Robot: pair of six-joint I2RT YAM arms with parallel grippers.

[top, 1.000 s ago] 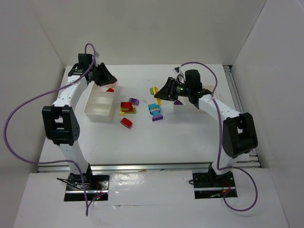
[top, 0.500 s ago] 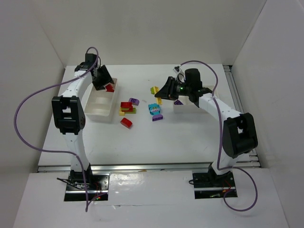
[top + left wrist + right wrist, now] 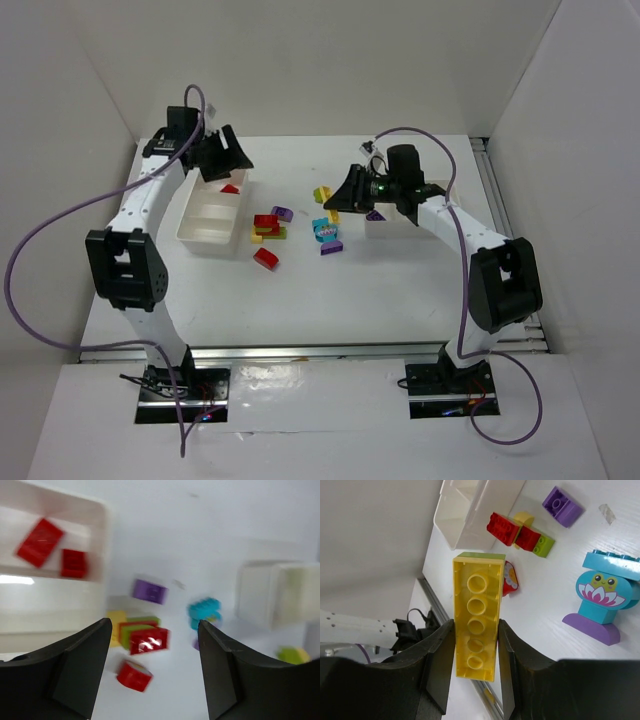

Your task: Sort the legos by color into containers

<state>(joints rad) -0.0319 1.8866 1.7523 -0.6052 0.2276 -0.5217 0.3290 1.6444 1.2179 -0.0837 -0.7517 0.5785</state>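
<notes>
Hanging above the surface point(image 3: 380, 290), the yellow brick point(image 3: 476, 600) is held by its long sides in the narrowed jaws of the right gripper point(image 3: 476, 630), at 12 o'clock of the cyan brick point(image 3: 322, 229). A green piece point(image 3: 480, 555) seems stuck to its far end. If so, two colours could be dropped into one compartment of the right tray point(image 3: 260, 595), at 3 o'clock. On the left gripper point(image 3: 154, 625) the jaws are spread wide, empty.

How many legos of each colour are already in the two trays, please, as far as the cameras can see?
Red legos, left tray: 2
Purple lego, right tray: 1
Total in view: 3; part of the right tray is hidden.
</notes>
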